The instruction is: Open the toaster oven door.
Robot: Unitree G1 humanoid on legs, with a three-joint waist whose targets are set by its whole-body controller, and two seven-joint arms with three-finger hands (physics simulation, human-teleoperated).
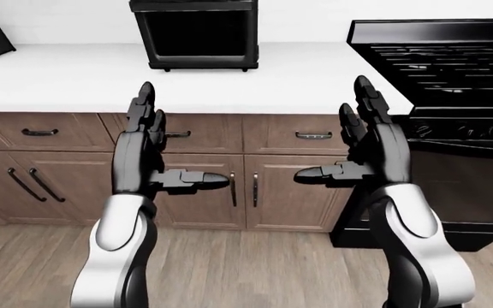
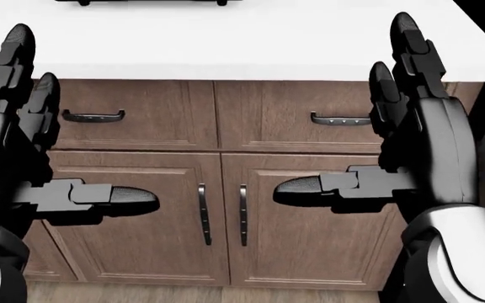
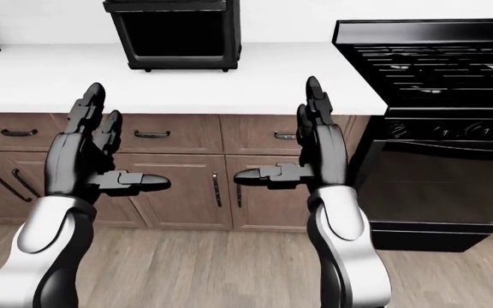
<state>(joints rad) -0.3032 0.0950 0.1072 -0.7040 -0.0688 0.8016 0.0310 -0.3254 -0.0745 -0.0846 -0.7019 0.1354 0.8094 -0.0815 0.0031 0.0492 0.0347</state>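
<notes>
Both hands, left hand (image 1: pixel 148 151) and right hand (image 1: pixel 366 144), hover splayed and empty near the cabinets (image 1: pixel 289 192), while the toaster oven (image 1: pixel 195 33) sits well beyond on the counter (image 1: pixel 67 77), its rigid hinged door probably best gripped along the top edge.

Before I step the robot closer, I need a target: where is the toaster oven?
In the left-eye view, the toaster oven sits top centre on the white counter, left of the black stove.
</notes>
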